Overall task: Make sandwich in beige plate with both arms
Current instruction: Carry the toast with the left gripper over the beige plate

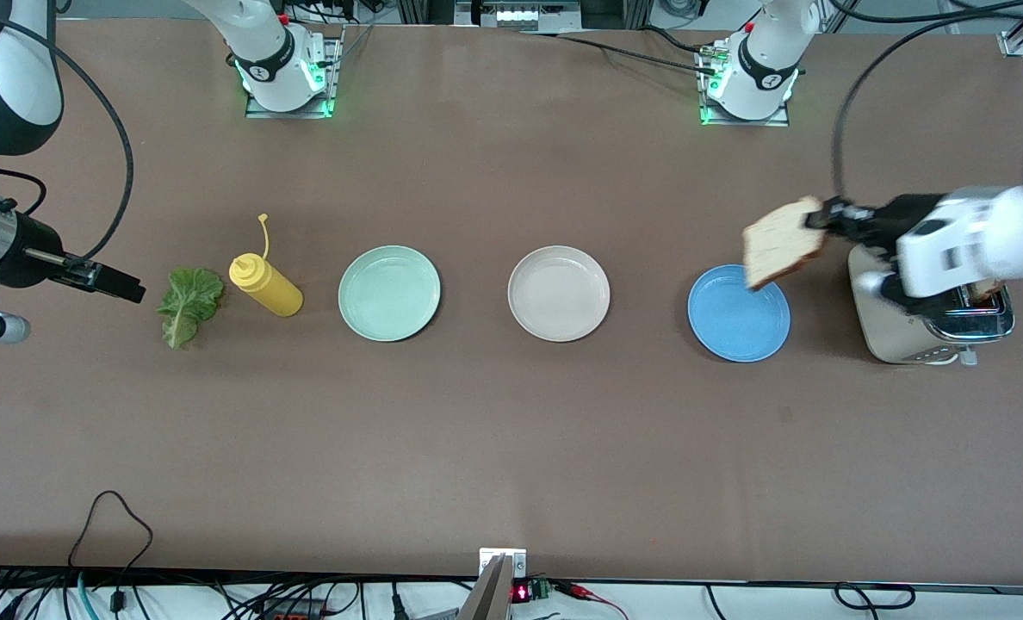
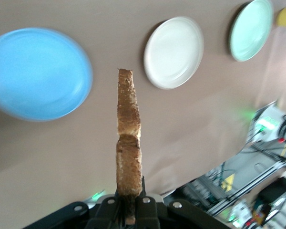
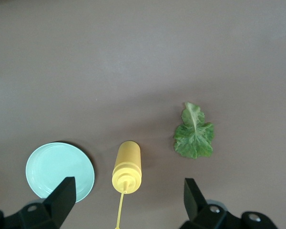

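So you're just starting: left gripper (image 1: 824, 217) clamping bread slice (image 1: 783, 242) over blue plate (image 1: 739, 313); right gripper (image 1: 124, 288) waiting wide open, empty, beside lettuce (image 1: 189, 304); beige plate (image 1: 559, 293) sitting bare.

The front camera sits high across the table (image 1: 511, 448), facing both arm bases and taking in the full row of plates. The left wrist camera looks along its held bread slice (image 2: 128, 148) toward the blue plate (image 2: 38, 74). The right wrist camera looks straight down on the lettuce leaf (image 3: 194, 133), bottle (image 3: 127, 164) and green plate (image 3: 57, 167), also seen from the front
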